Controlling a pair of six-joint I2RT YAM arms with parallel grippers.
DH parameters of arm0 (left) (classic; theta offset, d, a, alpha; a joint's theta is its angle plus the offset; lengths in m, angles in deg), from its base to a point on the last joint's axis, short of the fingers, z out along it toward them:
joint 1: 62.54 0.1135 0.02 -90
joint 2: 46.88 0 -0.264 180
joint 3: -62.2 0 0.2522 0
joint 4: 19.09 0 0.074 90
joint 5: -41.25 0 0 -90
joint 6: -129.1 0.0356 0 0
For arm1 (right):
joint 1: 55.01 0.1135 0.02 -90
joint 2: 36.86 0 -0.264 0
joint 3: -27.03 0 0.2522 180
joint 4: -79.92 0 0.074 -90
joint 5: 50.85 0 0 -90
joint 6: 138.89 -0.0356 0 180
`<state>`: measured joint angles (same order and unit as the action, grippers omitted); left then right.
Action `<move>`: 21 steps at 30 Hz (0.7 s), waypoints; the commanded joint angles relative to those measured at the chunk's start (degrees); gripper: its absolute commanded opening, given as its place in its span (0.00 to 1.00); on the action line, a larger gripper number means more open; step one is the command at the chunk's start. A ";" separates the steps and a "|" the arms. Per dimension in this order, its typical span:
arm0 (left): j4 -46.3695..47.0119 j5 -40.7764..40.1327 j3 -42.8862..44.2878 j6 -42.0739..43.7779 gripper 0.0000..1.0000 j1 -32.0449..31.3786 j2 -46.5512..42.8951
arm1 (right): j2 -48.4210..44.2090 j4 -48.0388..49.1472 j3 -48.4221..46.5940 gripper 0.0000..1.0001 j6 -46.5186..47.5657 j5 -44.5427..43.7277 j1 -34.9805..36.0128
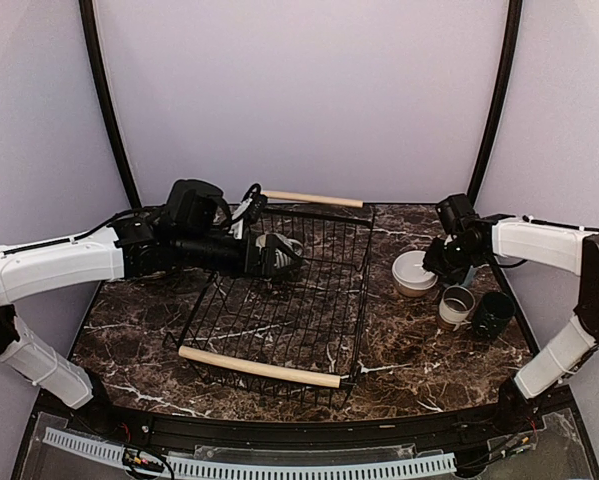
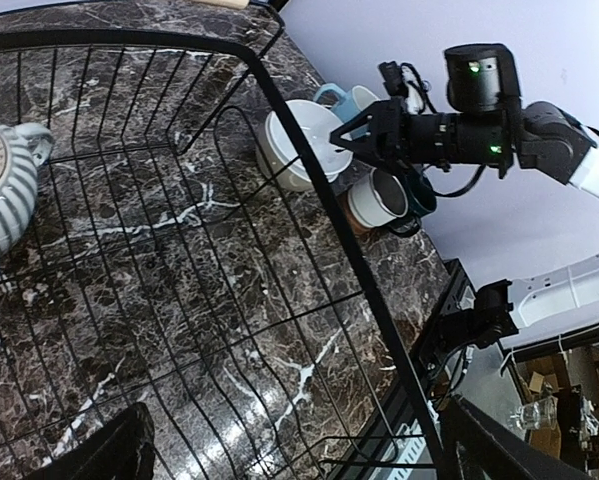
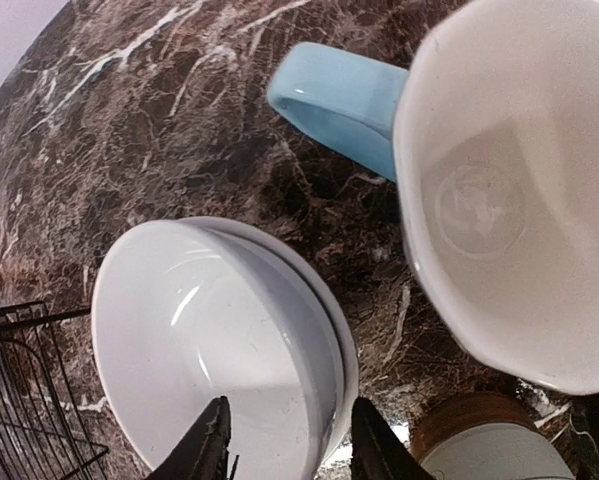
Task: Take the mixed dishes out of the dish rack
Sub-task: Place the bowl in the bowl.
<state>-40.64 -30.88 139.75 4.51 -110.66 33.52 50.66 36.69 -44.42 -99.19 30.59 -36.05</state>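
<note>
The dish rack [image 1: 269, 369], a black wire basket with wooden handles, holds only the grey-striped mug [image 2: 1, 190] toward its back side. My left gripper [image 1: 282, 260] hovers above the rack near that mug, open and empty, with its fingers [image 2: 114, 452] wide apart over the bare rack floor. To the right of the rack stand nested white bowls [image 3: 219, 340], a light-blue mug [image 3: 499, 190], a small white-brown cup [image 1: 457, 305] and a dark-teal mug [image 1: 493, 313]. My right gripper [image 3: 291, 445] is open. It straddles the bowls' right rim, one finger inside and one outside.
The rack's tall wire wall [image 2: 309, 180] stands between my left gripper and the dishes on the right. The marble table [image 1: 399, 350] ends at a black front edge. A curved black frame pole [image 1: 494, 100] rises behind the right arm.
</note>
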 commanded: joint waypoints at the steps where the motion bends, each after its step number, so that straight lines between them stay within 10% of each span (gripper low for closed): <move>1: -8.71 -5.17 3.82 5.39 0.99 0.18 0.25 | -5.52 1.84 1.97 0.43 3.57 0.62 -0.15; 21: -33.47 -31.78 37.40 24.88 0.93 0.23 31.70 | -28.19 8.16 11.34 0.95 20.47 13.81 -0.15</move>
<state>-67.66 -54.42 170.75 24.60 -110.66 61.65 25.46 42.46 -34.21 -81.69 42.44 -36.05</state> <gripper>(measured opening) 0.929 0.920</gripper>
